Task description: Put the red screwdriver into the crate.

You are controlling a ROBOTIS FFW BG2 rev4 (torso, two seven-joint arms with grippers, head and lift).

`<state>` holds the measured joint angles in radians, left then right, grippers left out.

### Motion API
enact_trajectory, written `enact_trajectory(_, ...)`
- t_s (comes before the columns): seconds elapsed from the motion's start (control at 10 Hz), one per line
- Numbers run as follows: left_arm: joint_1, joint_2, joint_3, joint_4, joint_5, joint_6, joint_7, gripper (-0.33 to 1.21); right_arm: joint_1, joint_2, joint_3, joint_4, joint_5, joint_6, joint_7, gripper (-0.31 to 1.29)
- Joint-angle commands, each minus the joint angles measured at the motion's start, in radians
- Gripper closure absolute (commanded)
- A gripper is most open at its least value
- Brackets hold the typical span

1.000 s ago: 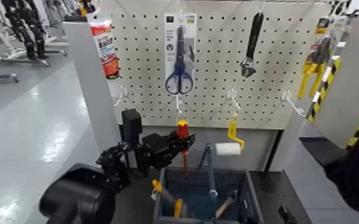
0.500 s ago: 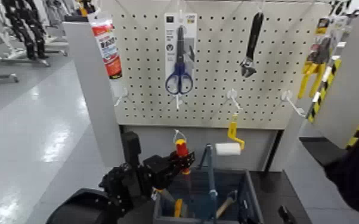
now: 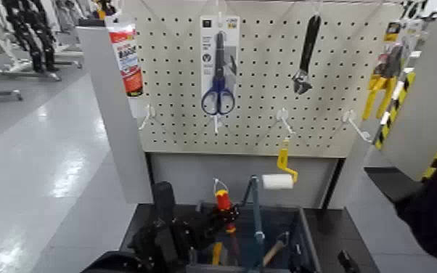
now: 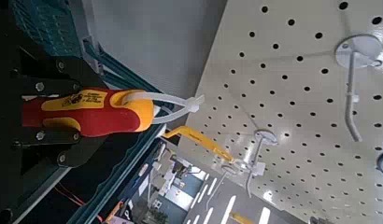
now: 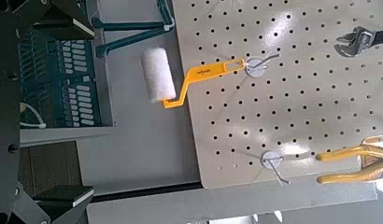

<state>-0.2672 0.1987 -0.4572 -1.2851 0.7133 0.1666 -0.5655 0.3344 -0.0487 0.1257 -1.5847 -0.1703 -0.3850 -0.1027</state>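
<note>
Red screwdriver's shaft largely hidden

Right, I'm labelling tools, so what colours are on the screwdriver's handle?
Red and yellow on the screwdriver; it shows best in the left wrist view.

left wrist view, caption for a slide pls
Red-and-yellow screwdriver handle with a white loop, held in the left tool before a pegboard

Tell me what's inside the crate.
Inside the crate, a yellow-handled tool and a wooden handle show. The robot's left arm and held screwdriver hide part.
</note>
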Motion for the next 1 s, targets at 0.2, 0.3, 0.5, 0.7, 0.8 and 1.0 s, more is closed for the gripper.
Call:
enact_trajectory(0.2,0.0,-0.001,-0.009,0.004,0.018,0.007,0.013,0.24,0.0,0.001,0.002,0.0,-0.001,0.0,0.0,0.13)
enact_trajectory(0.3,0.003,-0.001,-0.009,0.004,0.026,-0.012,0.019,0.13,0.0,0.001,0.002,0.0,-0.001,0.0,0.0,0.13)
enact_trajectory(0.5,0.011,-0.001,0.0,-0.01,0.029,-0.036,0.033,0.12,0.0,0.003,0.002,-0.001,-0.001,0.0,0.0,0.13)
enact_trajectory(0.7,0.014,0.001,0.011,-0.034,0.021,-0.059,0.035,0.12,0.002,0.003,0.002,-0.001,-0.003,0.0,0.0,0.13)
enact_trajectory(0.8,0.019,0.001,0.017,-0.054,0.002,-0.076,0.042,0.13,0.002,0.003,0.0,-0.001,-0.003,0.0,0.0,0.13)
enact_trajectory(1.0,0.046,0.007,0.045,-0.128,-0.101,-0.139,0.102,0.12,0.002,0.003,0.0,-0.003,-0.003,0.0,0.0,0.13)
